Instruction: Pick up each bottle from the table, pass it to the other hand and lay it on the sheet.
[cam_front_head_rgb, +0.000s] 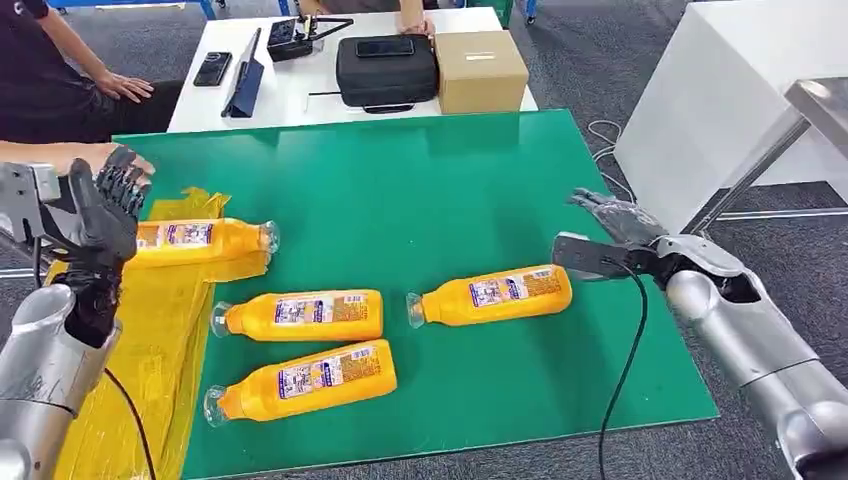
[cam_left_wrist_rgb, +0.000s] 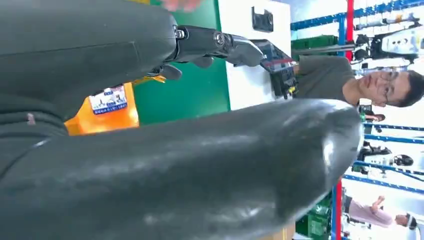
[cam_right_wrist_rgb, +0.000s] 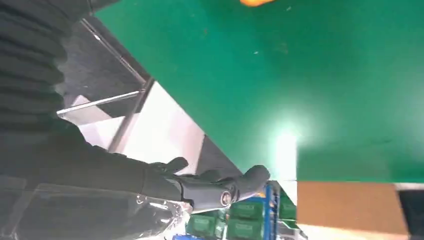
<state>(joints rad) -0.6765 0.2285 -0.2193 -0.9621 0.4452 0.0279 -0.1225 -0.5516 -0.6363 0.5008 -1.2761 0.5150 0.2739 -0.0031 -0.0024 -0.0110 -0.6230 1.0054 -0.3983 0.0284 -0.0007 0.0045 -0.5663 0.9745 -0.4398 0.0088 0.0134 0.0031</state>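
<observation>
In the left wrist view the left hand (cam_left_wrist_rgb: 150, 165) hides most of a bottle (cam_left_wrist_rgb: 107, 107). The bottle labels are too small to read. In the right wrist view another bottle (cam_right_wrist_rgb: 256, 2) is cut off by the edge.

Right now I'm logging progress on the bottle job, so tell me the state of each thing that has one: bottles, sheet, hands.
Bottle on the sheet: lying on its side.
Upper middle bottle: lying on the green table, not yet moved.
Lower bottle: lying on the table, not yet moved.
Right-side bottle: lying on the table, untouched.
Yellow sheet: spread flat, crinkled.
Left hand: raised, open, holding nothing.
Right hand: open, holding nothing.
</observation>
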